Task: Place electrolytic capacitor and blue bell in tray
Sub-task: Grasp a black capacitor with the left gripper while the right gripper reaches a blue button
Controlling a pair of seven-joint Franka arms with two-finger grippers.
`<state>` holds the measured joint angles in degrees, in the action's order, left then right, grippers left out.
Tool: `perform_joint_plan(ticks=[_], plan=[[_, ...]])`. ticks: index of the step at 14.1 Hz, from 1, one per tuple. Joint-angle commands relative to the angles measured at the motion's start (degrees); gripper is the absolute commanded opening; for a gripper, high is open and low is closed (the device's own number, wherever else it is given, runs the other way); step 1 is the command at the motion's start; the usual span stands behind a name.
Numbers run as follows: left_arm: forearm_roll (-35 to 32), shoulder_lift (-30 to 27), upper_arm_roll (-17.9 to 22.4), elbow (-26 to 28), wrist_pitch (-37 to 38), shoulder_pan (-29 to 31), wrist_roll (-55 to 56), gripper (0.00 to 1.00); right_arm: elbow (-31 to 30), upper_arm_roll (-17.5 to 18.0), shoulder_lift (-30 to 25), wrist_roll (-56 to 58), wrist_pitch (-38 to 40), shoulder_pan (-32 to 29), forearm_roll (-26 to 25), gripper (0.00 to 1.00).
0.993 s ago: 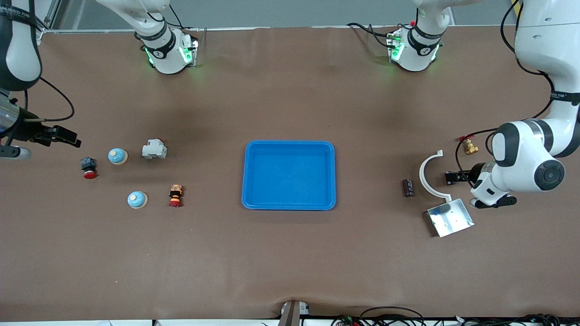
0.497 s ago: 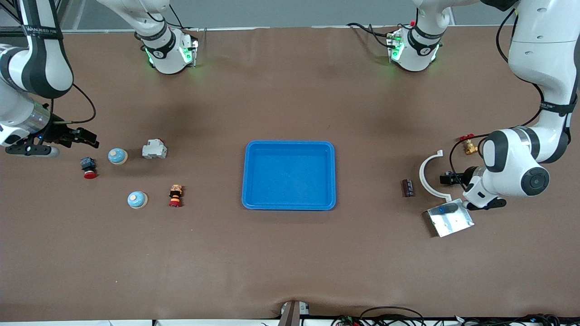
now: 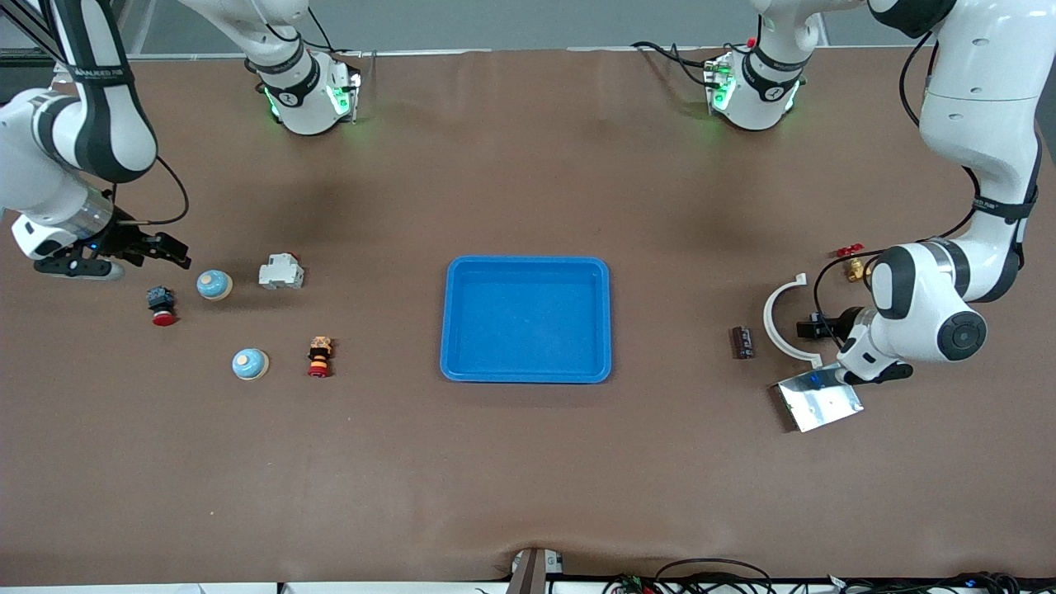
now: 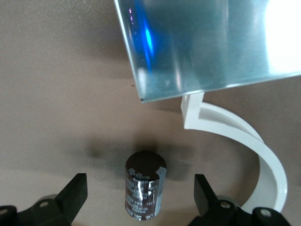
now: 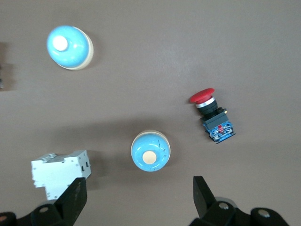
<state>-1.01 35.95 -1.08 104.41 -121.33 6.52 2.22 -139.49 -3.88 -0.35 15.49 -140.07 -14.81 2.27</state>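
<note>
Front view, going from the right arm's end of the table: I see the right gripper (image 3: 177,254) over the table surface, just beside the first light blue dome-shaped bell with a cream base (image 3: 214,285). Its fingers are spread wide and hold nothing; in the right wrist view this bell (image 5: 150,151) sits between the two black fingertips (image 5: 75,197), lower down, not touched. A red mushroom push button with a black body (image 3: 162,306) lies near it, and a white plastic circuit breaker (image 3: 280,272) is beside the bell on the tray's side. A second light blue bell (image 3: 249,364) and a small stacked orange and red button part (image 3: 319,356) lie nearer to the front camera than the first bell.

The bright blue shallow rectangular plastic tray (image 3: 528,266) is in the middle of the table, with nothing in it that I can see.

Toward the left arm's end from the tray lies the dark cylindrical electrolytic capacitor (image 3: 743,342), then a white curved plastic bracket (image 3: 771,322), a shiny silver metal plate (image 3: 818,403) and a small brass fitting with a red handle (image 3: 853,264). The left gripper (image 3: 807,328) is over the bracket, wide open and empty. In the left wrist view the capacitor (image 4: 144,190) lies between its fingertips (image 4: 75,190), not gripped.
</note>
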Motion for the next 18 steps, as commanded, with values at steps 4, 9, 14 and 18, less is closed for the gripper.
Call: perform_joint_plan(ticks=[4, 9, 14, 18], plan=[[-1.0, 0.1, -0.1, -0.4, -0.2, 0.2, 0.5, 0.91, -2.4, 0.6, 6.1, 1.2, -8.2, -1.6, 0.9, 1.0], [-1.0, -0.1, -0.1, -0.7, -0.2, 0.3, 0.5, 0.31, -2.9, 0.8, 11.2, 1.1, -14.7, -1.6, 1.0, 1.0], [-1.0, -0.4, -0.2, -1.0, -0.2, 0.2, 3.8, 0.04, -2.9, 0.8, 13.3, 1.0, -16.0, -1.5, 1.3, 1.0], [-1.0, -2.6, -0.3, -1.1, 0.5, 0.2, 3.8, 0.04, -2.9, 1.0, 14.9, 1.0, -17.7, -1.1, 3.3, 1.0]])
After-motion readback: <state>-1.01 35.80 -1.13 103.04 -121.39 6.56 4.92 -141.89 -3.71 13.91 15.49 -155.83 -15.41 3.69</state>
